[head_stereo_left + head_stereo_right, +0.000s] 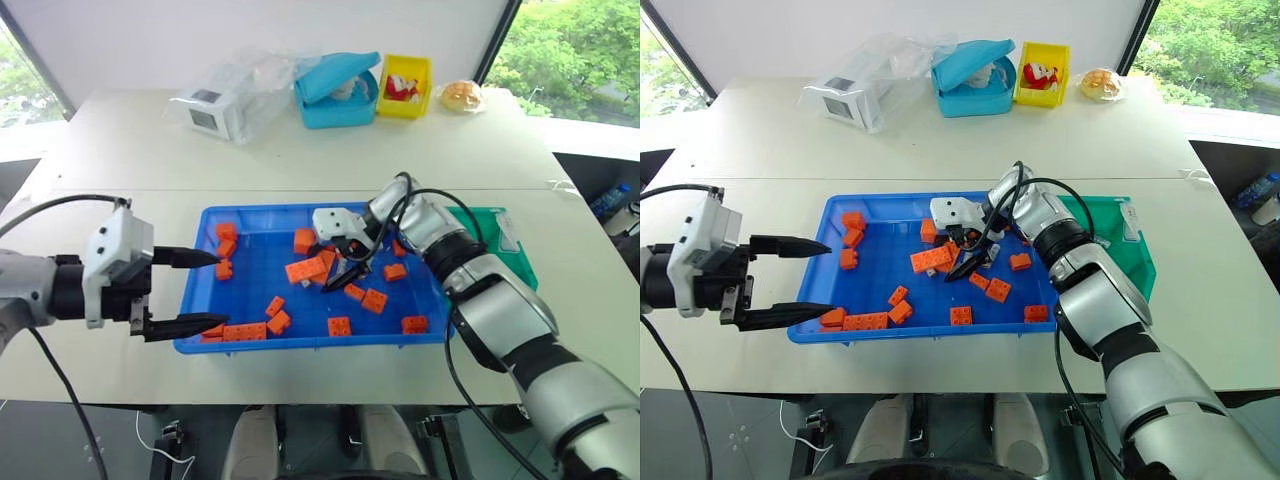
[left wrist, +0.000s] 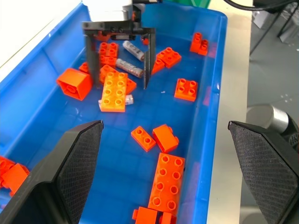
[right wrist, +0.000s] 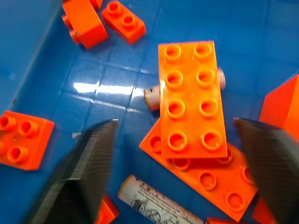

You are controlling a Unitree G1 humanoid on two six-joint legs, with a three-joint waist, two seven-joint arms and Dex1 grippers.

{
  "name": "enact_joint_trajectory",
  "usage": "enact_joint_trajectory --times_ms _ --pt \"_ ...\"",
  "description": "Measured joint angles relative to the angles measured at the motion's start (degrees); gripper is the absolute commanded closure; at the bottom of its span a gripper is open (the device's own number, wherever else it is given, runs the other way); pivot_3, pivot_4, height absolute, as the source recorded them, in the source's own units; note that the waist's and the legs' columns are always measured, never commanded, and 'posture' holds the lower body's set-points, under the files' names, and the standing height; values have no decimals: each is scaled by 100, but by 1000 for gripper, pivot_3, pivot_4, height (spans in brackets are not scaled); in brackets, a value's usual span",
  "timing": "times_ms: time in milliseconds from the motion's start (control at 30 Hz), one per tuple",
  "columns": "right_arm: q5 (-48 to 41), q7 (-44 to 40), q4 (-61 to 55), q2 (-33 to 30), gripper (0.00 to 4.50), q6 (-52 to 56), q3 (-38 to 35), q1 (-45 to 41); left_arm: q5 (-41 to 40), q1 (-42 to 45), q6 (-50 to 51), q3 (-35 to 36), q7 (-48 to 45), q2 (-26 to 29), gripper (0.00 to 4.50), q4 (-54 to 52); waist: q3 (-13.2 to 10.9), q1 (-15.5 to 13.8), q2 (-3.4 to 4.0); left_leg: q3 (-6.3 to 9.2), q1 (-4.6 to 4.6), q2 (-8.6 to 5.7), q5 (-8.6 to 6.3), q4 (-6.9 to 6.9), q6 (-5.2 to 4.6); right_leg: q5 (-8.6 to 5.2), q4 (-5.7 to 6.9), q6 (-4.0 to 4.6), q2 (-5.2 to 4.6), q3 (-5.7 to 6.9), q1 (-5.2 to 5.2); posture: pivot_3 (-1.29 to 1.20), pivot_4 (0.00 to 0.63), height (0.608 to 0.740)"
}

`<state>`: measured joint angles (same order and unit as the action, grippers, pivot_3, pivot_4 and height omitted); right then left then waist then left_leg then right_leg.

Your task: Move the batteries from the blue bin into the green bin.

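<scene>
Studded orange plastic toy bricks (image 2: pixel 114 91) crowd the middle of the large, shallow bright-blue plastic tray (image 1: pixel 255 218), one long eight-stud brick lying across a slim silver-white battery (image 3: pixel 152 97). Two more silver-white batteries (image 2: pixel 129 68) lie beside the pile; another (image 3: pixel 156 203) bears tiny unreadable print. The right gripper (image 1: pixel 342 274) hangs over the pile, fingers spread, holding nothing. At centre left, the left gripper (image 1: pixel 205 292) gapes empty over the tray's rim. The teal-green plastic bin (image 1: pixel 488 228) touches the tray's right side.

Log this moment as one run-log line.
phase: reaching | right gripper: open, over batteries among orange bricks | blue bin | left gripper: open, idle | green bin
</scene>
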<state>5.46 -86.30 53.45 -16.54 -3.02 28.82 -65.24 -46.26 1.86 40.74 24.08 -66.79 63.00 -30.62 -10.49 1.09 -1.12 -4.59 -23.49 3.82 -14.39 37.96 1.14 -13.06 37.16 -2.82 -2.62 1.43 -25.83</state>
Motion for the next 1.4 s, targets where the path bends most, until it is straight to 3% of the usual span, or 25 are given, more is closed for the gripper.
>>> enact_joint_trajectory --times_ms 100,433,733,767,900,1133,1400 --pt "13 -18 51 77 3308 -34 -22 -12 -21 15 0 -2 65 0 0 -1 0 1 0 1 0 0 0 0 0 0 0 0 0 0 0 0 150 736" --pt "-31 -229 -112 141 3311 236 -331 -34 -45 251 -8 -84 75 1 0 80 0 -1 0 2 0 0 0 0 0 0 1 0 1 1 0 0 150 736" --pt "-132 284 -892 1046 3311 850 -437 15 -41 477 -32 -290 77 -2 0 163 0 12 0 2 1 2 0 -2 1 0 4 0 1 2 -1 0 150 736" --pt "-124 399 -904 1176 2258 953 -434 16 -40 480 -32 -292 82 -6 0 175 0 10 -1 2 1 2 0 -2 1 0 4 0 1 2 0 0 150 736" --pt "-55 665 -1099 1507 326 1172 -265 66 -41 514 -32 -310 109 -43 0 176 0 -8 -1 3 1 2 0 -2 1 0 3 1 0 2 0 0 150 736" --pt "-10 161 -1065 1082 326 559 -186 6 -44 518 -30 -311 145 -63 0 173 1 -12 -2 3 1 0 0 0 1 0 -1 1 0 3 4 0 150 736" --pt "255 -219 -311 535 326 -993 -101 -20 -44 501 -30 -310 195 -67 0 121 1 27 -2 4 3 2 0 -2 1 -1 2 1 3 3 2 0 150 736"
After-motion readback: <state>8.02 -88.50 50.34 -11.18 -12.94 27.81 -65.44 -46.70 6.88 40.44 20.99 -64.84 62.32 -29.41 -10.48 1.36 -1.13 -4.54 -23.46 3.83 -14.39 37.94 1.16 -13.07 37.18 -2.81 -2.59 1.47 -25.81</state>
